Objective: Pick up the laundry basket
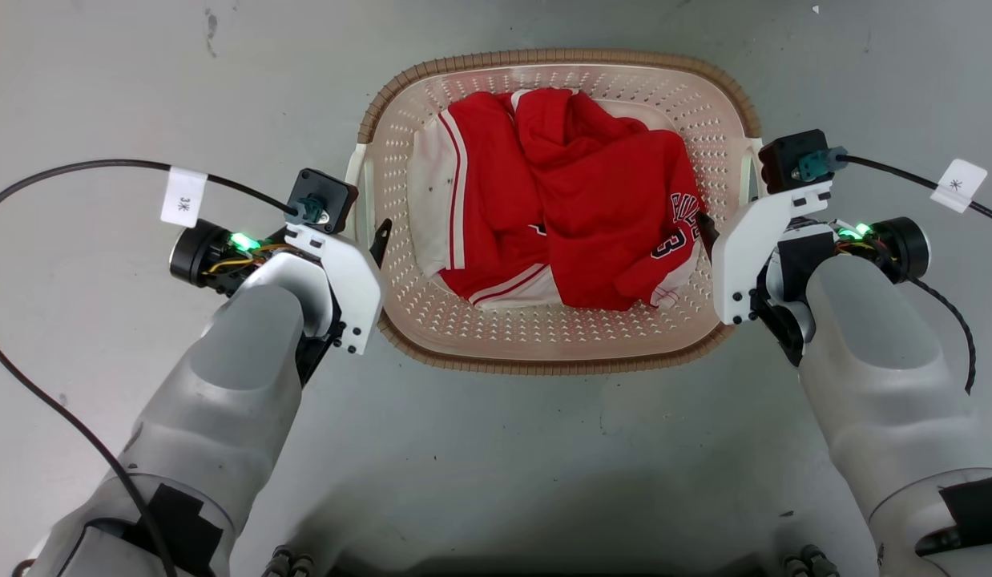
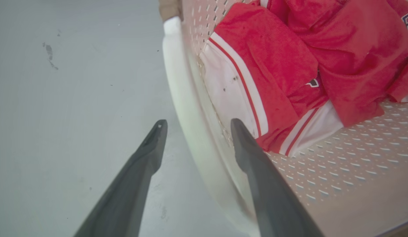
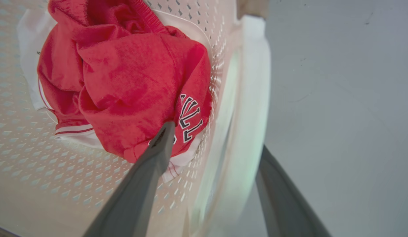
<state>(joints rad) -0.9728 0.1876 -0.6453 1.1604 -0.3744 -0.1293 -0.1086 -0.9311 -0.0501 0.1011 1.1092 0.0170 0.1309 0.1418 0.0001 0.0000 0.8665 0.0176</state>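
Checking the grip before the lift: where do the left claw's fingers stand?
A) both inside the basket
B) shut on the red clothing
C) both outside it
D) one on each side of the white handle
D: the left wrist view shows the left claw open, with the white handle of the laundry basket running between its fingers, one over the floor, one inside.

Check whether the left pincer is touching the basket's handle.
Cannot tell. Left wrist view: left pincer straddles the handle, inner finger overlapping it, hiding any contact.
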